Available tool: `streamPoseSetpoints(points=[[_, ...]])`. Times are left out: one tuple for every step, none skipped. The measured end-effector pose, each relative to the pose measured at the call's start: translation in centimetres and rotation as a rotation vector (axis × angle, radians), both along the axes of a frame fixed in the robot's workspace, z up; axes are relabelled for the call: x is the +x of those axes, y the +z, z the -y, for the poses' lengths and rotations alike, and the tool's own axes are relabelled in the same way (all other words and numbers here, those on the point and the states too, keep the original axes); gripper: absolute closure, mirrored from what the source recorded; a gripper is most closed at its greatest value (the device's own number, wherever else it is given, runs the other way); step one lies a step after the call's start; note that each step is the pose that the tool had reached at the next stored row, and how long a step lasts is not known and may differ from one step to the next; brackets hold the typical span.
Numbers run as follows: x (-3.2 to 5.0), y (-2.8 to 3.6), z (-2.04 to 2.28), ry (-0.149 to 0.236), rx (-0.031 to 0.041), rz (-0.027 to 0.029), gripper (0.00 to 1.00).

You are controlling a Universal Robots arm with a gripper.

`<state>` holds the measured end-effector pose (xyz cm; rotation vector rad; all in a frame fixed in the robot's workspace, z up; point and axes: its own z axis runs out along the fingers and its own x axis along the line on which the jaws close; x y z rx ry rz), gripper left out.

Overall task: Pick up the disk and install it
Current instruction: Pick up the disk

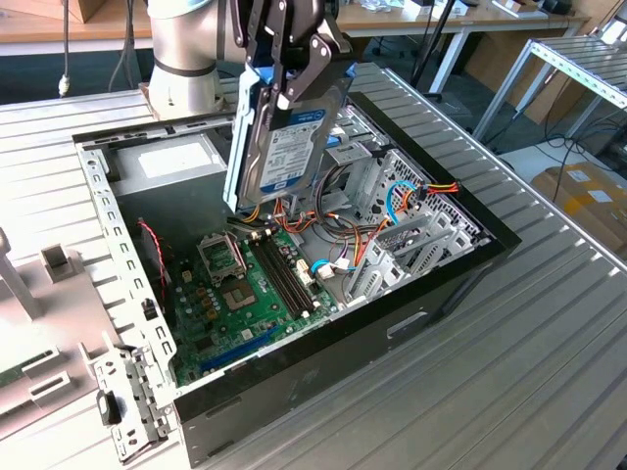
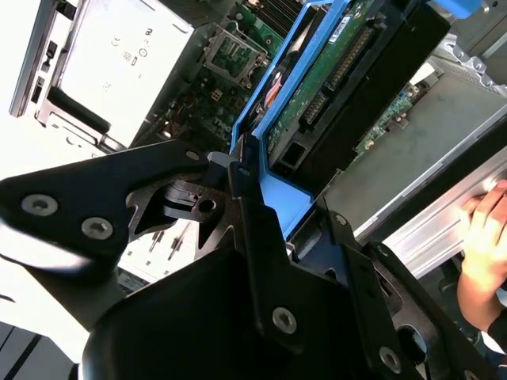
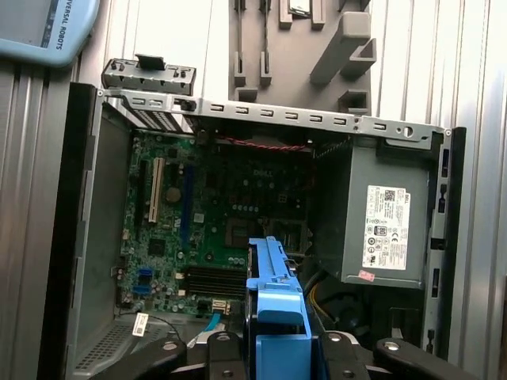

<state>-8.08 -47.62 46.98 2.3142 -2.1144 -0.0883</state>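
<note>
The disk [image 1: 282, 137] hangs on edge, tilted, above the open computer case [image 1: 392, 323]. Its white label with a blue strip faces the exterior camera. My gripper [image 1: 286, 83] is shut on its upper end, with black fingers against the blue side pieces. In the second wrist view the disk [image 2: 333, 71] shows its green circuit board and blue rail, running away from my gripper [image 2: 249, 210]. In the first wrist view the disk's blue side piece [image 3: 273, 289] rises from my gripper [image 3: 273, 348] over the motherboard [image 3: 206, 229].
A grey power-supply box [image 1: 176, 162] sits at the case's back corner. The metal drive cage [image 1: 402, 206] with coloured cables stands at the exterior view's right. Loose brackets [image 1: 127, 411] lie beside the case. A person's hand [image 2: 487, 237] rests on a metal edge.
</note>
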Motion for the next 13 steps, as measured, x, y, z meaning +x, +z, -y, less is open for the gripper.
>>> streamPoseSetpoints(points=[[0.00,0.00,0.07,0.000,0.0001,0.0000,0.63],[0.00,0.00,0.16,0.000,0.0000,0.0000,0.63],[0.00,0.00,0.22,0.000,0.0000,0.0000,0.63],[0.00,0.00,0.30,0.000,0.0000,0.0000,0.63],[0.00,-0.01,0.36,0.000,0.0001,0.0000,0.63],[0.00,0.00,0.43,0.000,0.0000,0.0000,0.63],[0.00,0.00,0.49,0.000,0.0000,0.0000,0.63],[0.00,-0.01,0.61,0.000,0.0001,0.0000,0.63],[0.00,-0.01,0.68,0.000,0.0000,0.0000,0.63],[0.00,-0.01,0.75,0.000,0.0000,0.0000,0.63],[0.00,-0.01,0.83,0.000,0.0000,0.0000,0.63],[0.00,-0.01,0.90,0.000,0.0001,0.0000,0.63],[0.00,-0.01,0.98,0.000,0.0001,0.0000,0.63]])
